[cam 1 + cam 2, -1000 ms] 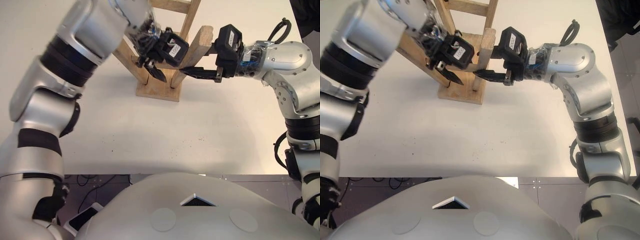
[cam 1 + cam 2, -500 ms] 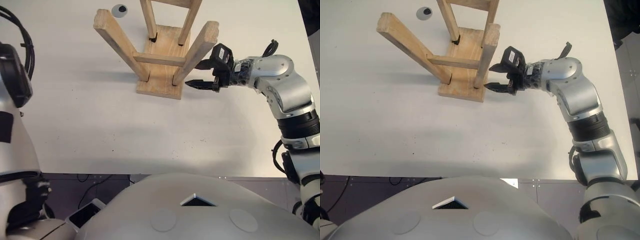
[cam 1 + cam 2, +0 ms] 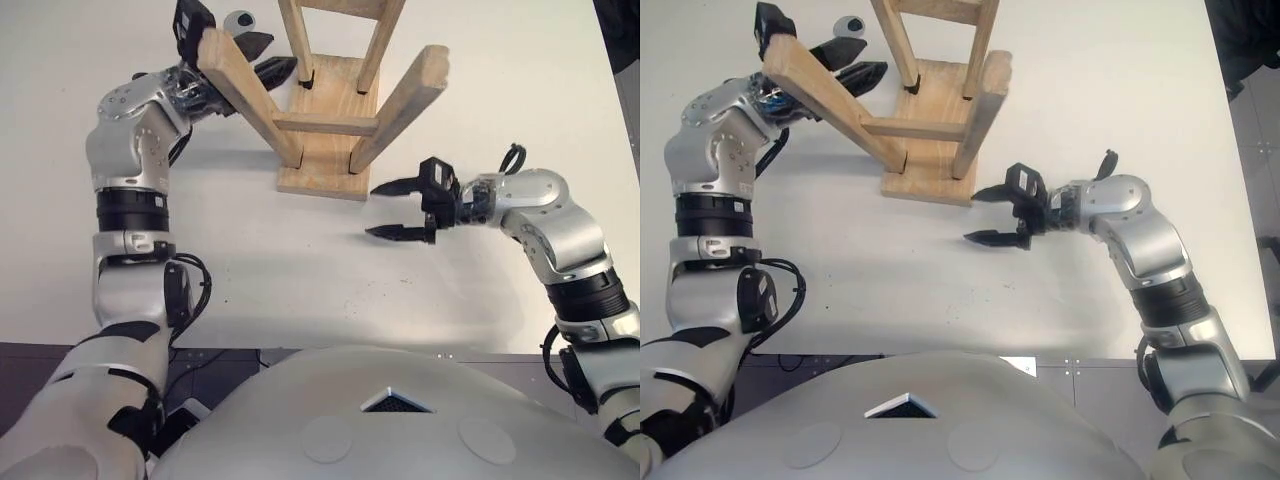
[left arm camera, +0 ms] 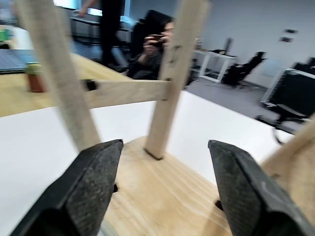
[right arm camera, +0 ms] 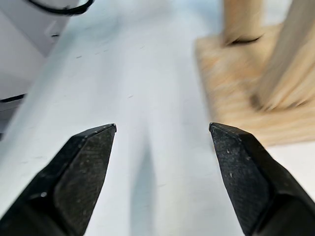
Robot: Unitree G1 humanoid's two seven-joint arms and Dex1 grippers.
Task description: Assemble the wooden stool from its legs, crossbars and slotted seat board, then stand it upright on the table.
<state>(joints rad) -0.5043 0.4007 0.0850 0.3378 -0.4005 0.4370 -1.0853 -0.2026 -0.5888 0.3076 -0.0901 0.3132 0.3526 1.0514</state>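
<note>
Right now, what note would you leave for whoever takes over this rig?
Left gripper: open, holding nothing, at the left side of the stool.
Right gripper: open, empty, over the table to the right of the seat board, apart from it.
Done: legs and crossbars are fitted; the stool rests upside down, seat board on the table.
Left: turn it over onto its legs.

I count one stool (image 3: 330, 85) on one table (image 3: 250, 270), with four legs (image 3: 243, 98), two crossbars (image 3: 325, 123) in sight and one seat board (image 3: 322, 183), plus one small round disc (image 3: 238, 19) and two claws of mine, left claw (image 4: 165, 145) and right claw (image 3: 373, 210).
</note>
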